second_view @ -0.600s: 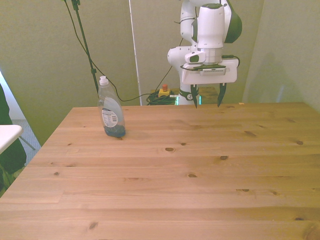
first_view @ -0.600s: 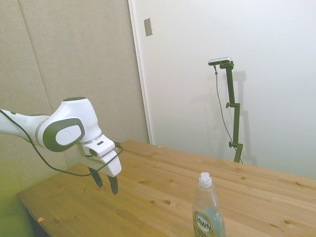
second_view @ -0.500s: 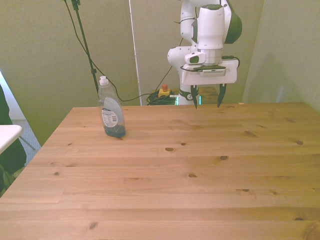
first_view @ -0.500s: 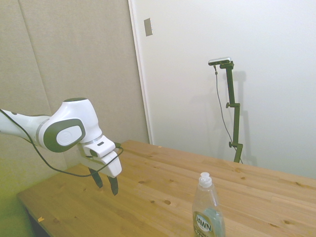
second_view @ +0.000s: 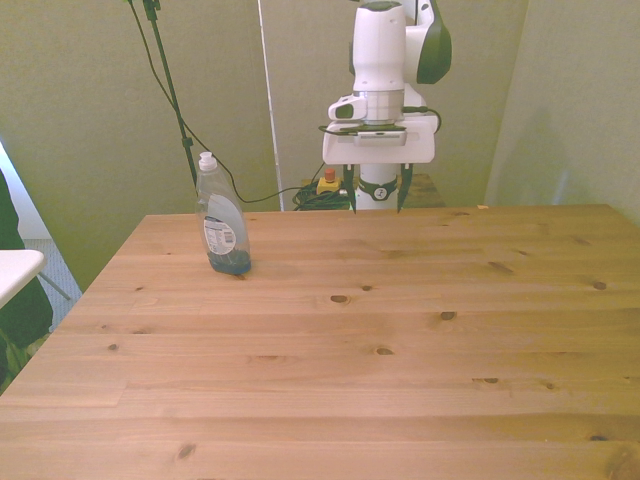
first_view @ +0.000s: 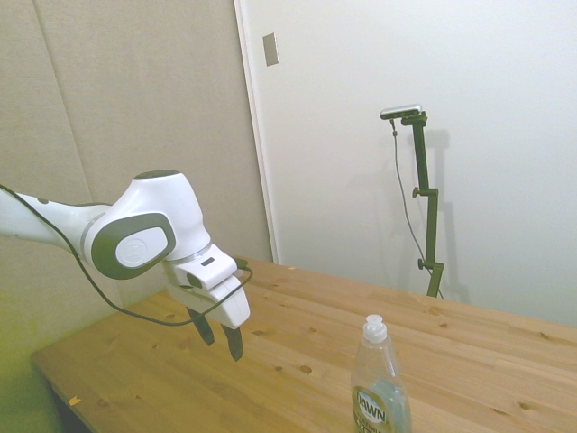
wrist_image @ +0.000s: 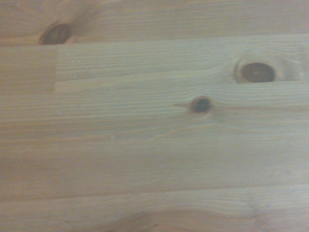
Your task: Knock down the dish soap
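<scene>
I've got the white two-finger tool [second_view: 375,197] hanging above the far side of the pale knotty wooden surface [second_view: 400,330], dark fingers [first_view: 233,344] spread apart and pointing down, nothing between them. The small clear plastic dish soap bottle [second_view: 221,215] with white cap and blue label stands upright on the surface, well apart from the tool, off toward the front view's left. My wrist camera shows only blurred wood grain and knots.
</scene>
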Robot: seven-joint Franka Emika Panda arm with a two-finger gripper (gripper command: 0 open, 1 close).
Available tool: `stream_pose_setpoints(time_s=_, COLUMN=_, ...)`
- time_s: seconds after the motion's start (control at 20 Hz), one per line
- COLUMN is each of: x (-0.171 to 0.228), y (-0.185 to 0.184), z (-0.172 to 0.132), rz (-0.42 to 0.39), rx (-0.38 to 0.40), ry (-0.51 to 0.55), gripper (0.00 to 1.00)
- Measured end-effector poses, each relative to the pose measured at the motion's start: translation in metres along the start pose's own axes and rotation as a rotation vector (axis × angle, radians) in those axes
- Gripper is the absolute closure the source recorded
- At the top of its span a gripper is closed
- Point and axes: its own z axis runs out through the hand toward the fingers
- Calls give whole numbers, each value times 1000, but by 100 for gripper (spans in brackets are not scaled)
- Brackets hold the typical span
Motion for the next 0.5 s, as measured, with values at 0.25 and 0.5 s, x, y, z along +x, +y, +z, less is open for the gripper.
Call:
stream_pose_setpoints(time_s=0.25, x=29, y=37, z=6, rz=46, rx=-49, ry=21, gripper=100)
stream_pose_setpoints(time_s=0.5, x=69, y=92, z=3, rz=109, rx=-60, ry=44, gripper=100)
